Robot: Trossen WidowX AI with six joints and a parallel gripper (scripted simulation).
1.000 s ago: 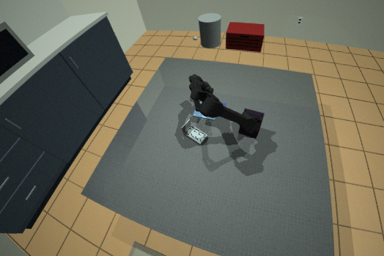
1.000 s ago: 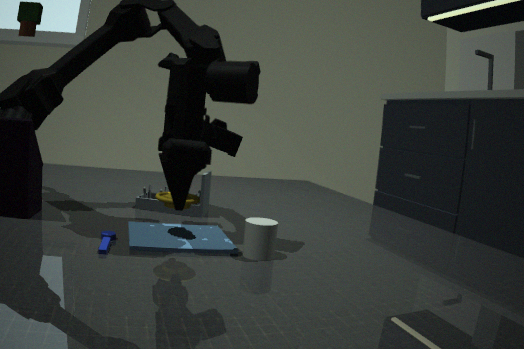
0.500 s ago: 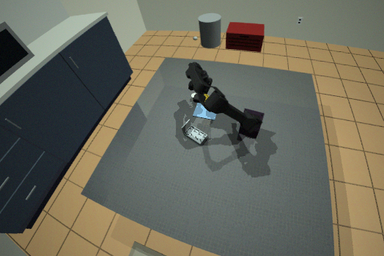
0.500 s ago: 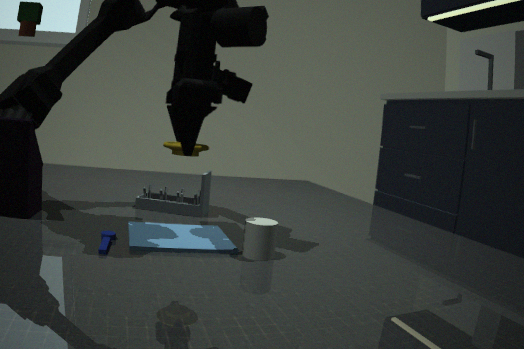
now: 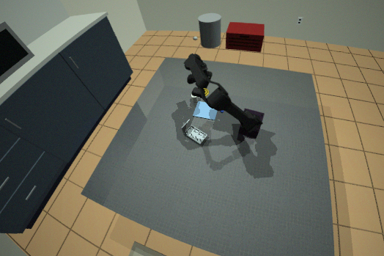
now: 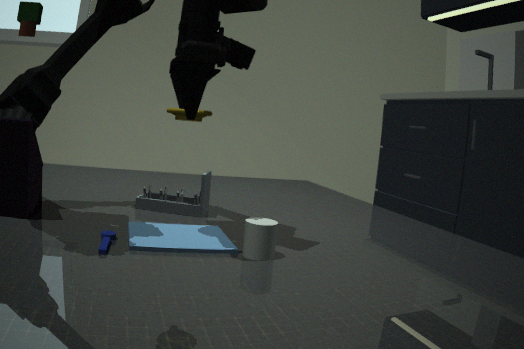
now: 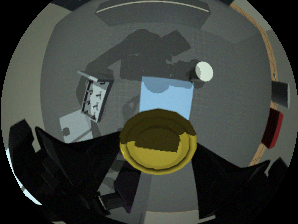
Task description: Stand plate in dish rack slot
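1. The gripper (image 6: 190, 114) is clenching the yellow plate (image 6: 189, 114), which is hanging level at the fingertips in the upper middle of the exterior view, high above the table (image 6: 325, 275).
2. In the wrist view the plate (image 7: 158, 143) is filling the centre, round, glossy, with a raised rim.
3. One dish rack (image 6: 172, 200), grey with thin upright pegs and a taller end plate, is sitting at lower centre, behind one flat pale blue mat (image 6: 180, 237).
4. One pale cylinder (image 6: 260, 238) is standing just right of the mat; one small blue piece (image 6: 106, 241) is lying left of it.
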